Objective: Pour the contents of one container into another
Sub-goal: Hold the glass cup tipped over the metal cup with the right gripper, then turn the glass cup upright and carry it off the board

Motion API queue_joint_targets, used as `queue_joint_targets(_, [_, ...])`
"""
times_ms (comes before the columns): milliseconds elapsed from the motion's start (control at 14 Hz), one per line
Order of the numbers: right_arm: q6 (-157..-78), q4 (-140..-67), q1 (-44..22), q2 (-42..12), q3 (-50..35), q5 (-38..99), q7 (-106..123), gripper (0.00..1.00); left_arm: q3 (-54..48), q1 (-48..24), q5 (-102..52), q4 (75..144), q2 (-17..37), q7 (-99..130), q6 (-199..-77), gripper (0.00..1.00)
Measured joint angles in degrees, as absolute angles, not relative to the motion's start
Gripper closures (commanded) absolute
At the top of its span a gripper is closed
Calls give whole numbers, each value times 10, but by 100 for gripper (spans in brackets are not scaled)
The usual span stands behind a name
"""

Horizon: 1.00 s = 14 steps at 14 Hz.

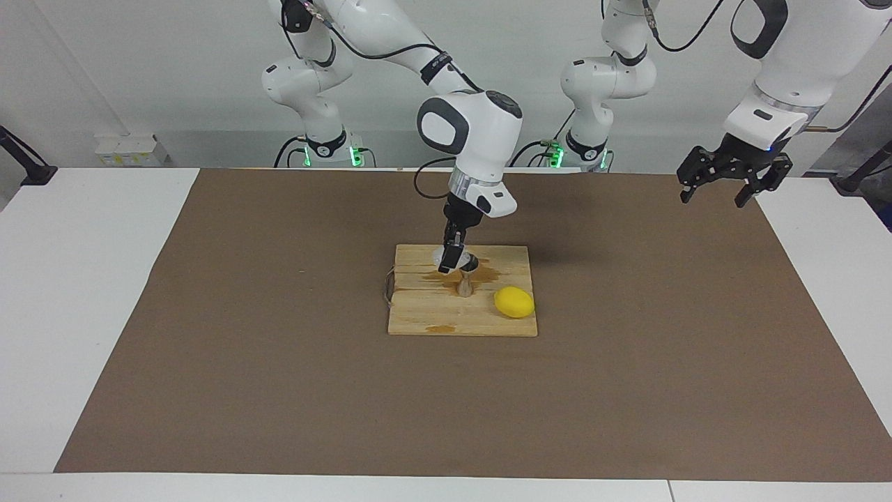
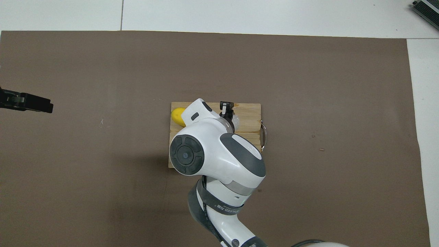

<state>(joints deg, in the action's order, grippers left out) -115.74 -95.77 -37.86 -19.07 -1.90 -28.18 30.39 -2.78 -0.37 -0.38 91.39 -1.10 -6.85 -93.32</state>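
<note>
The right gripper (image 1: 451,261) is clamped on the glass cup (image 1: 446,256), holding it tipped just above the steel jigger (image 1: 464,285), which stands upright mid-way along the wooden board (image 1: 425,314). A lemon (image 1: 514,302) lies on the board toward the left arm's edge. The left gripper (image 1: 733,183) waits, jaws spread and empty, above the mat's (image 1: 279,383) side.

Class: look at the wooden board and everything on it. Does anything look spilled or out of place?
Yes. Brownish wet patches stain the wooden board around the steel jigger and near its edge farthest from the robots: liquid seems to have missed the jigger.
</note>
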Motion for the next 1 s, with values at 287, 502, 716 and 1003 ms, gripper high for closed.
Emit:
queue_joint_targets(287, [-1157,-956,-368,-179,-19,-262,304,57,-28,-4,-4,914,-11,-68,-933,0])
queue_joint_targets(502, [-1157,-956,-357,-168,-19,-240,304,57,-28,-4,-4,914,-10,-68,-933,0])
queue_joint_targets(716, [-1157,-958,-339,-160,-19,-214,312,57,-28,-4,-4,914,-10,-68,-933,0])
queue_joint_targets(1003, [-1159,-966,-300,-145,-19,-152,358,57,-28,-4,-4,914,-10,-68,-933,0])
